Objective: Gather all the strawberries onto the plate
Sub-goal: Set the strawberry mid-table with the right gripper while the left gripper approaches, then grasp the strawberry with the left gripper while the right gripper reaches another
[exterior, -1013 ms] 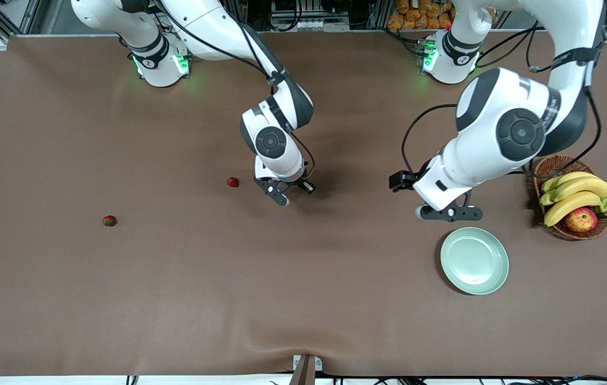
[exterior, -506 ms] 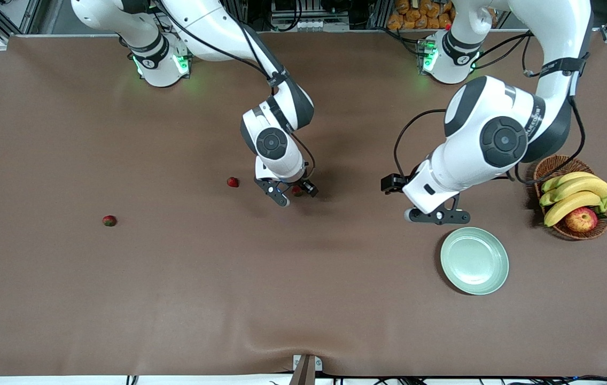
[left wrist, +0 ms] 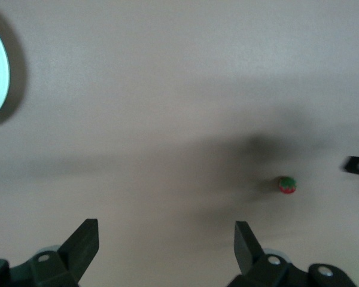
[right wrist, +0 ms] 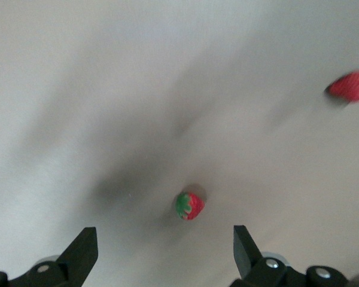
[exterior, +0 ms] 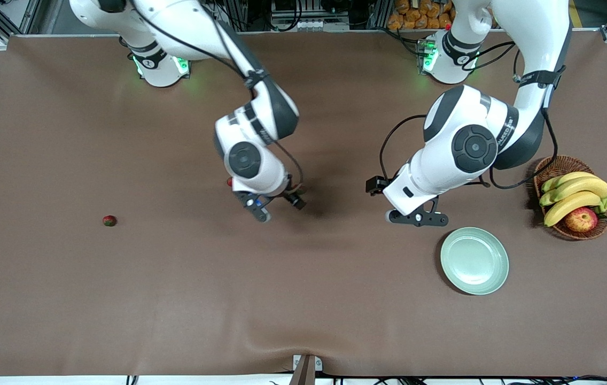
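- Currently the right gripper (exterior: 278, 207) hangs well above mid-table with its fingers (right wrist: 78, 254) spread wide and nothing between them.
- One berry (right wrist: 189, 205) lies loose on the cloth just beside that gripper; in the front view it is only a red fleck by the fingertips.
- Likely risk: the loose berry may roll if a finger clips it during a regrasp.
- The left gripper (exterior: 417, 217) hovers over bare cloth near the plate (exterior: 474, 260), fingers (left wrist: 81, 247) also spread and empty.
- A second berry (exterior: 229, 182) peeks out from under the right arm's wrist, mostly covered in the front view.
- A third berry (exterior: 109, 220) sits well apart, toward the right arm's end of the table.
- The plate holds no berries, so all three remain to be carried toward the left arm's end of the table; a weak pinch could drop one on the way.
- A basket (exterior: 545, 171) of bananas (exterior: 576, 195) and an apple (exterior: 581, 219) stands beside the plate; the apple could be mistaken for a target.
- Both wrist views are blurred, and the left one cuts the plate to a sliver.
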Available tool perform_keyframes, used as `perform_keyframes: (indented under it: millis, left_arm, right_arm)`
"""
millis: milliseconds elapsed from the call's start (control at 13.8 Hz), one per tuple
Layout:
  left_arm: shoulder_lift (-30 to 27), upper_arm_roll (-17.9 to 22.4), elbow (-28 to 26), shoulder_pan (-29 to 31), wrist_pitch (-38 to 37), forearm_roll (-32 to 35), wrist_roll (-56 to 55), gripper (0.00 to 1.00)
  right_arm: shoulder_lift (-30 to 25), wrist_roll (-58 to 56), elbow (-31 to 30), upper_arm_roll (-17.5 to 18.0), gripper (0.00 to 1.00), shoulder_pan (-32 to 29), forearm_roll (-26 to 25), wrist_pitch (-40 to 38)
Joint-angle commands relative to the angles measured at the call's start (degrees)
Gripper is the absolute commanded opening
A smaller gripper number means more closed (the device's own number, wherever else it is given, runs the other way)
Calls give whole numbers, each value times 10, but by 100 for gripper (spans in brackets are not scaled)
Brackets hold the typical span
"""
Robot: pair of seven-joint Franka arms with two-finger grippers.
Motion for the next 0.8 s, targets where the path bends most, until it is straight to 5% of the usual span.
perform_keyframes:
  millis: [0, 506, 723]
  left_arm:
    - [19, 4, 10, -35, 32, 11, -54, 100]
    - [95, 8, 32, -137, 108, 61, -227, 100]
    - [147, 9, 67, -179, 119, 108, -296, 100]
  right_arm:
    - [-32, -54, 0, 9, 100, -53, 1, -36]
    - [-85, -231, -2, 8, 100, -178, -34, -145]
    - [-97, -288, -7, 9, 100, -214, -98, -171]
